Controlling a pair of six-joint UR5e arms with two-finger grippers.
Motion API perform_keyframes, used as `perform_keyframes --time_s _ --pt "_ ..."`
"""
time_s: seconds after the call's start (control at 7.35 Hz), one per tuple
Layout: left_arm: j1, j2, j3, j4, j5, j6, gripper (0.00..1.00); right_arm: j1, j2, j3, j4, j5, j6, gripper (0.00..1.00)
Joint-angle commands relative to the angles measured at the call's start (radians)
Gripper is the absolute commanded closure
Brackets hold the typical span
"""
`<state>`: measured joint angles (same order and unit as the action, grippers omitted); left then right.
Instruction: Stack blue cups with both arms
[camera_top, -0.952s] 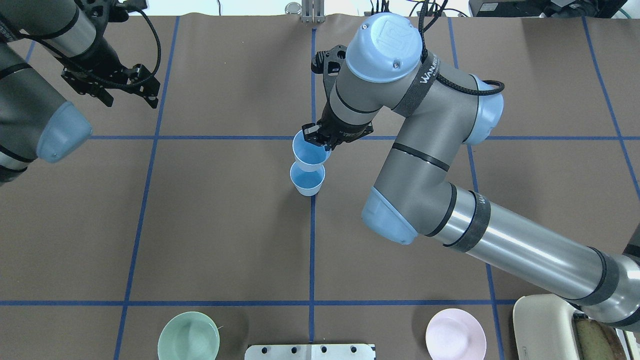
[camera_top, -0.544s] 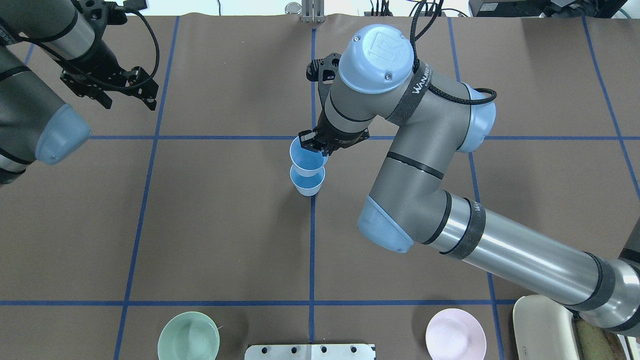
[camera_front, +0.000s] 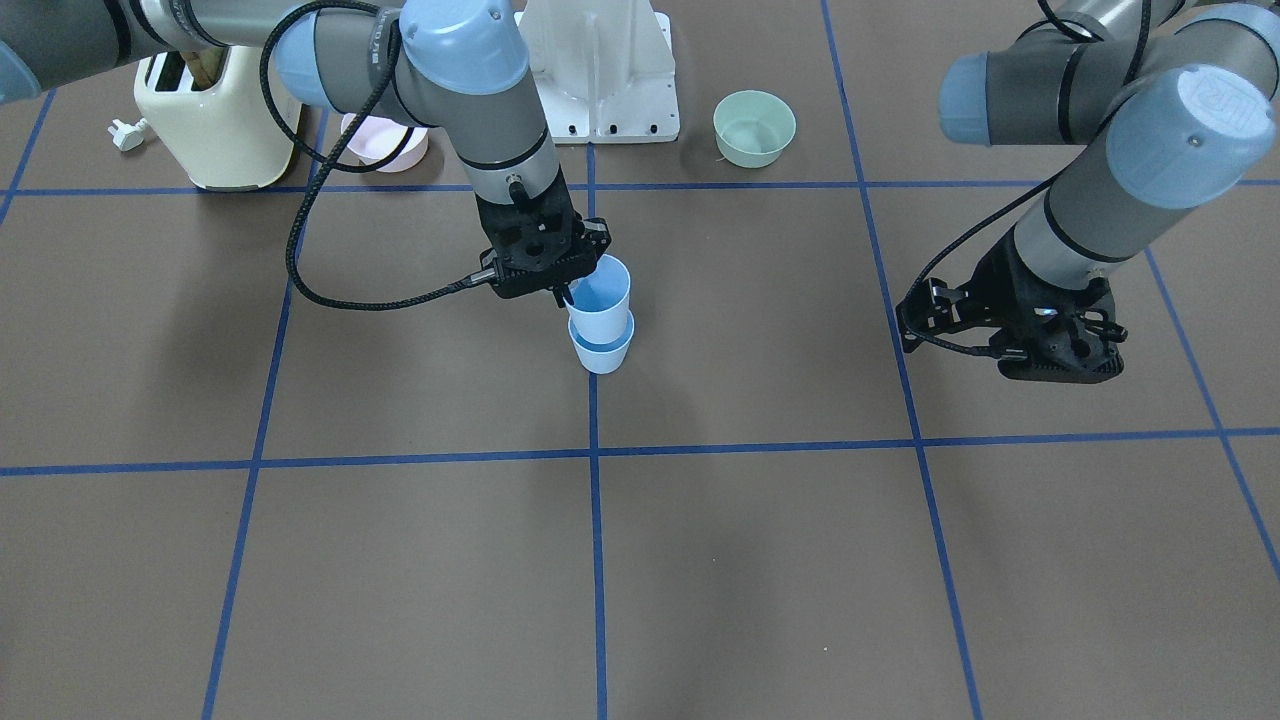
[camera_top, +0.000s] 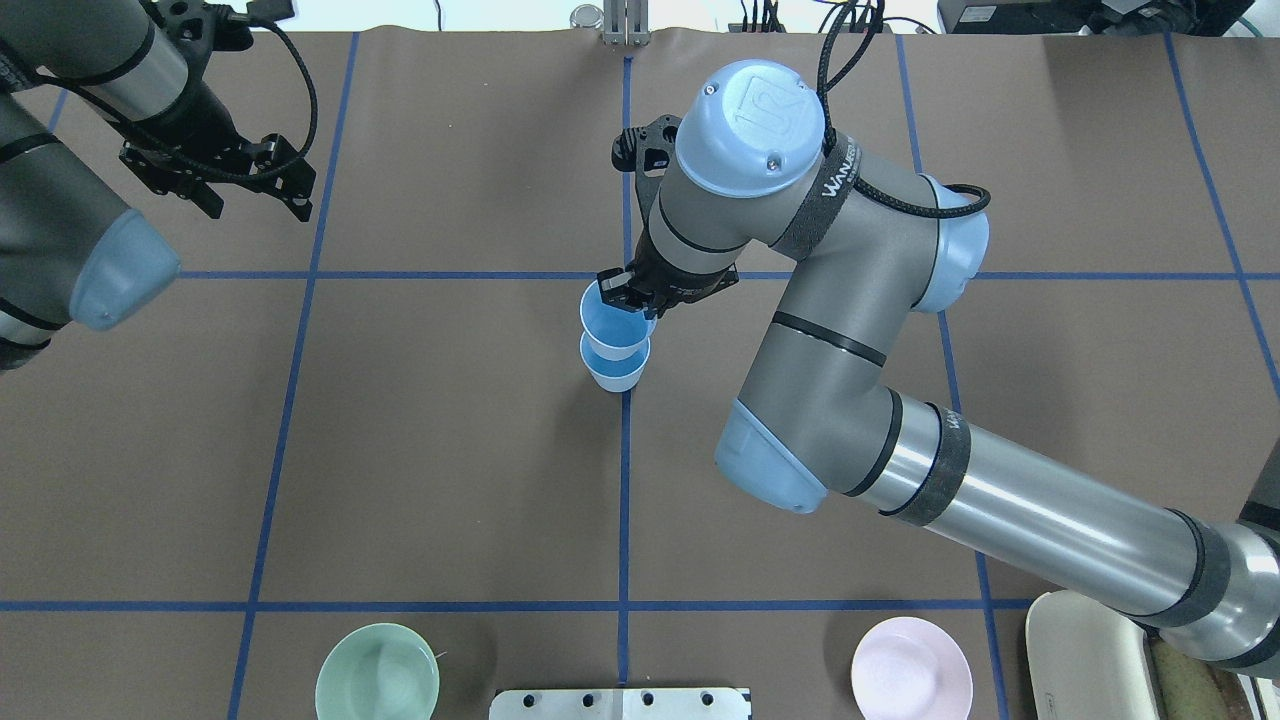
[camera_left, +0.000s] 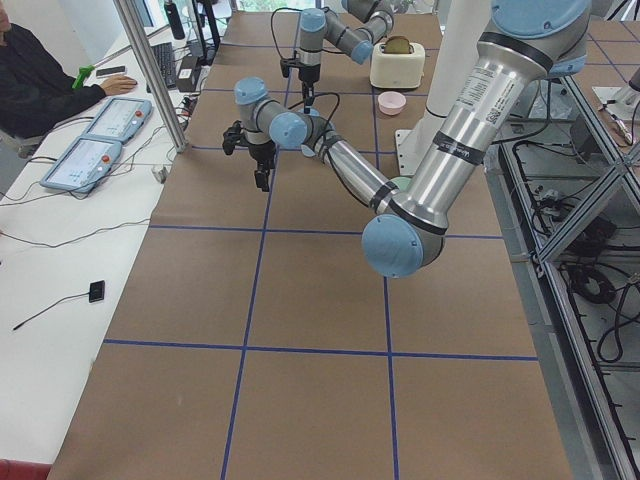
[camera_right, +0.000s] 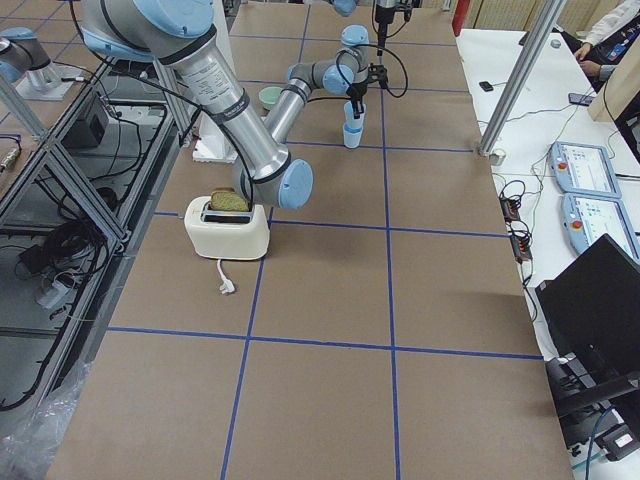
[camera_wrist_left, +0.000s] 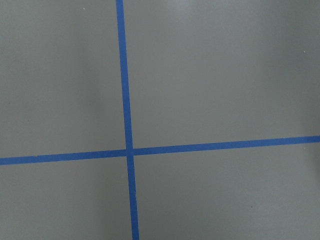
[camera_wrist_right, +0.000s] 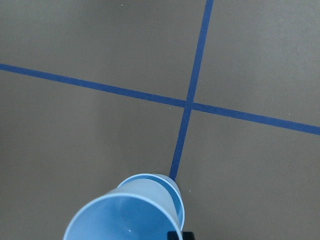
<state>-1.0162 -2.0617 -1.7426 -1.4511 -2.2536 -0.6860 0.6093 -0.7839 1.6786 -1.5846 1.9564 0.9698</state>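
Two pale-blue cups stand at the table's middle on a blue tape line. The lower cup (camera_top: 616, 375) (camera_front: 601, 354) stands upright on the table. The upper cup (camera_top: 610, 322) (camera_front: 601, 296) sits partly inside it, most of its wall still showing. My right gripper (camera_top: 632, 297) (camera_front: 566, 291) is shut on the upper cup's rim. The right wrist view shows the upper cup (camera_wrist_right: 125, 215) from above. My left gripper (camera_top: 258, 198) (camera_front: 1050, 362) is open and empty, far off over bare table at the left.
A green bowl (camera_top: 377, 672) and a pink bowl (camera_top: 911, 668) stand near the robot's base, either side of the white pedestal (camera_front: 600, 70). A cream toaster (camera_front: 215, 120) with its plug (camera_front: 125, 133) stands beyond the pink bowl.
My right gripper has carried the upper cup slightly left and down, so that it now sits deeper in the lower cup. The left arm has barely shifted.
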Motion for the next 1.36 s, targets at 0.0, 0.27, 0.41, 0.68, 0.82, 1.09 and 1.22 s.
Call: perform_keyframes --time_s 0.0,0.27,0.41,0.68,0.82,1.09,1.22 --pt "-0.001 0.000 0.000 0.000 0.000 -0.001 0.03 -0.008 -0.002 0.001 0.000 -0.004 0.003 0.12" --pt "-0.001 0.002 -0.002 0.000 -0.001 -0.001 0.03 -0.013 0.000 0.001 0.000 -0.010 0.035 0.00" --pt "-0.001 0.002 -0.002 0.000 -0.001 -0.001 0.03 -0.011 0.000 0.001 0.002 -0.010 0.035 0.00" --pt "-0.012 0.002 0.000 0.000 0.000 0.000 0.03 0.006 -0.008 0.022 0.014 0.001 0.033 0.00" --pt "-0.027 0.002 0.000 0.003 -0.003 0.049 0.03 0.053 -0.011 0.035 0.015 0.006 0.032 0.00" --pt "-0.073 0.014 0.002 0.011 -0.009 0.086 0.03 0.157 -0.055 0.047 0.014 0.015 0.023 0.00" --pt "-0.093 0.017 0.003 0.015 -0.011 0.130 0.03 0.196 -0.108 0.082 0.015 0.007 -0.005 0.00"
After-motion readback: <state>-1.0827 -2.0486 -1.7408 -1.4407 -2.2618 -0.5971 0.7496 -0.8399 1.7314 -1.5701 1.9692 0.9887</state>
